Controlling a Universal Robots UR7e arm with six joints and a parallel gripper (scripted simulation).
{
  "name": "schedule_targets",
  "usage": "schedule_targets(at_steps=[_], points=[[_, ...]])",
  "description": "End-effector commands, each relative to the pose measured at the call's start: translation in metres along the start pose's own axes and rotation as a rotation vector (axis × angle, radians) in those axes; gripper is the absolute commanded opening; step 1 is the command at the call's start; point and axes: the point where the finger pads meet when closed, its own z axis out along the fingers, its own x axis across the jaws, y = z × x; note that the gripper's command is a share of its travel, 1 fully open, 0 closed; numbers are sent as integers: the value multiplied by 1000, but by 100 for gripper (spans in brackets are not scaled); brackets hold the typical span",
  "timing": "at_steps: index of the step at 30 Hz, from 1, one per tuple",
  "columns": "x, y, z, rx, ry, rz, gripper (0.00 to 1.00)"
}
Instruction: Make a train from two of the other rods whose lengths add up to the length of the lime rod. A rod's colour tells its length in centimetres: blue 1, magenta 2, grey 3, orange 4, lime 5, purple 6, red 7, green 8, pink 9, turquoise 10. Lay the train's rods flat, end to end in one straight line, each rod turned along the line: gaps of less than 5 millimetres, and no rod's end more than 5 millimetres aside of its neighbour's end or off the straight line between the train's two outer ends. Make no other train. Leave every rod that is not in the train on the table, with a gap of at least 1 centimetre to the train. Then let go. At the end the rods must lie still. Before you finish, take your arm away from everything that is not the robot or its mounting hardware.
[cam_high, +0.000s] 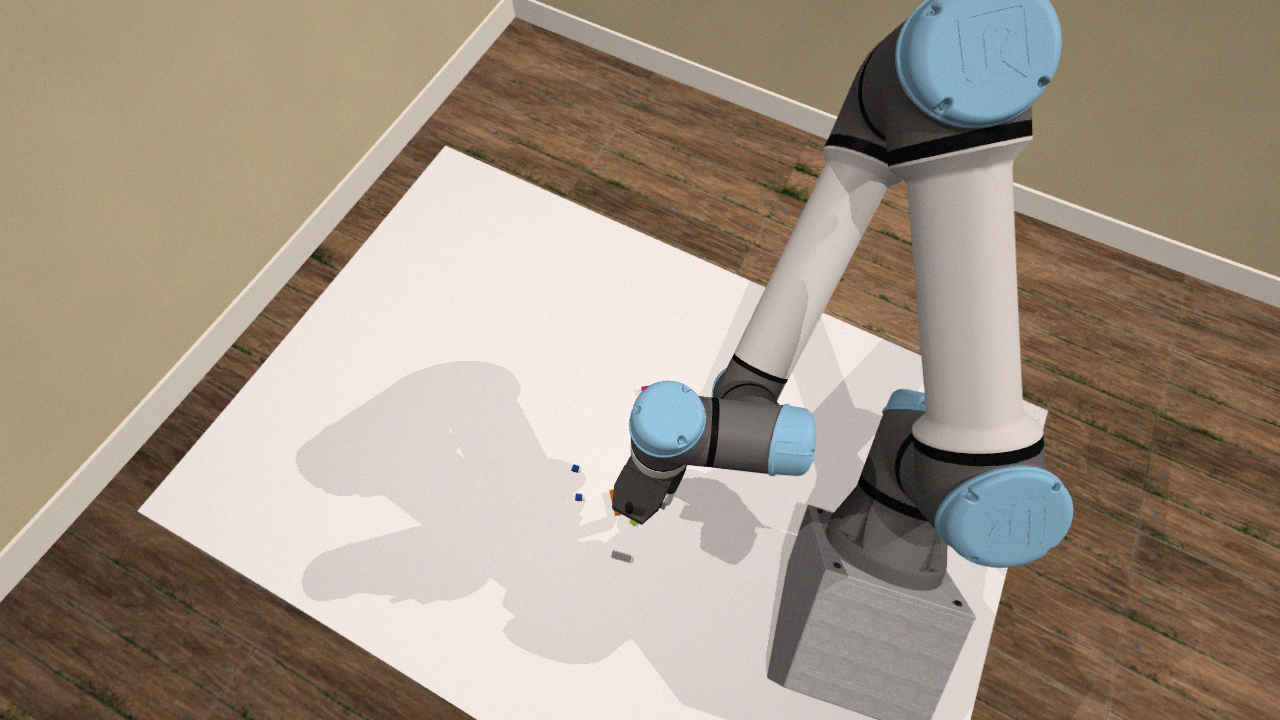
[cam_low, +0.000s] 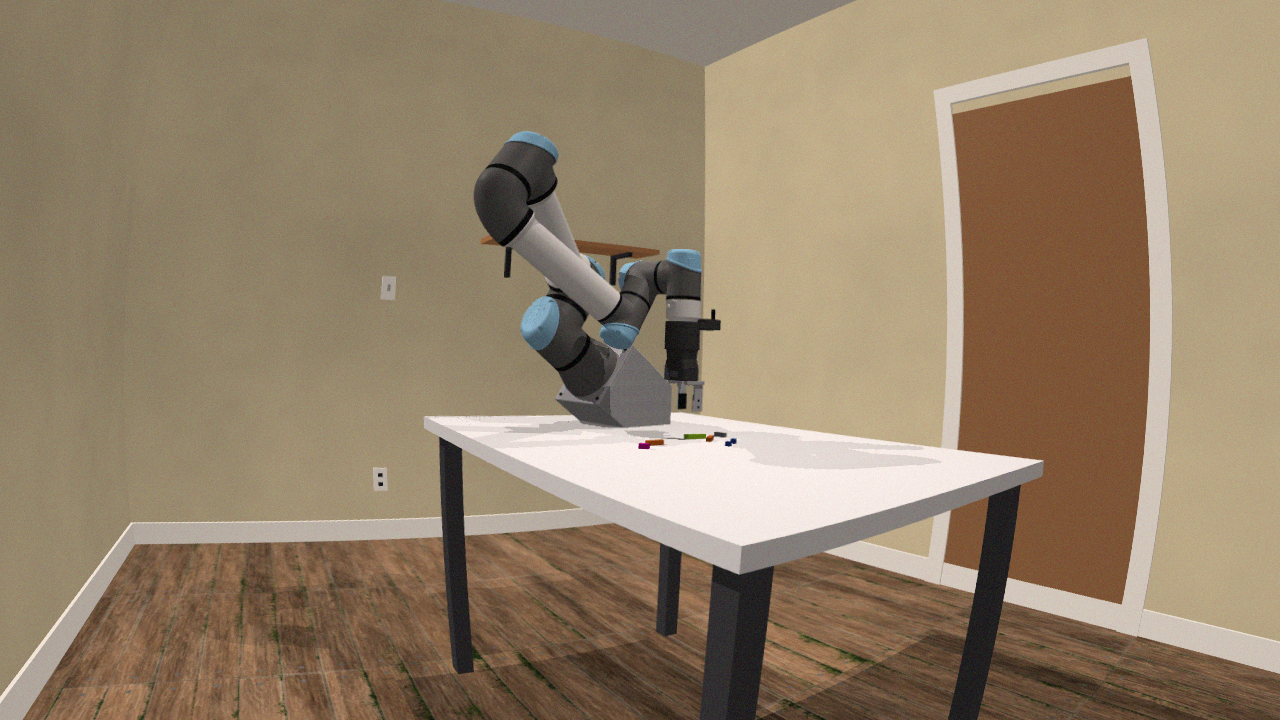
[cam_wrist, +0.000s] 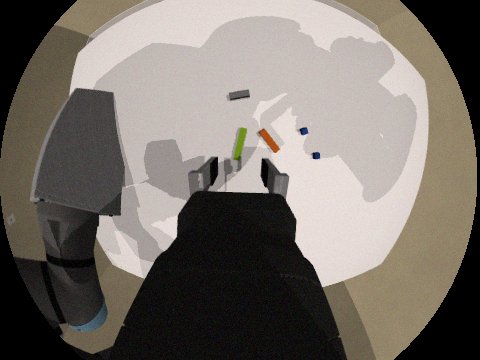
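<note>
My gripper (cam_wrist: 239, 166) (cam_high: 640, 512) (cam_low: 690, 394) is open and empty, hanging a little above the table. In the wrist view the lime rod (cam_wrist: 240, 142) (cam_low: 694, 436) lies flat just ahead of the fingers, and only its tip (cam_high: 633, 522) shows in the top view. An orange rod (cam_wrist: 268, 139) (cam_low: 709, 437) lies close to its right, at an angle and apart from it. A grey rod (cam_wrist: 238, 95) (cam_high: 621, 557) (cam_low: 719, 434) lies alone beyond the lime rod. Two blue cubes (cam_wrist: 303, 131) (cam_wrist: 316, 155) (cam_high: 575, 467) (cam_high: 579, 497) lie apart from each other to the right.
A magenta rod (cam_low: 643, 445) (cam_high: 643, 387) and an orange-looking rod (cam_low: 655, 441) lie together further off, mostly hidden behind the wrist in the top view. The arm's grey base block (cam_high: 859, 626) (cam_wrist: 80, 154) stands at one end of the table.
</note>
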Motion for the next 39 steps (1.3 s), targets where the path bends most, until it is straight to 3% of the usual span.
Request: schedule_targets(at_steps=[1,39], points=[[0,0,0,0,1,0,100],[1,0,0,0,1,15,100]])
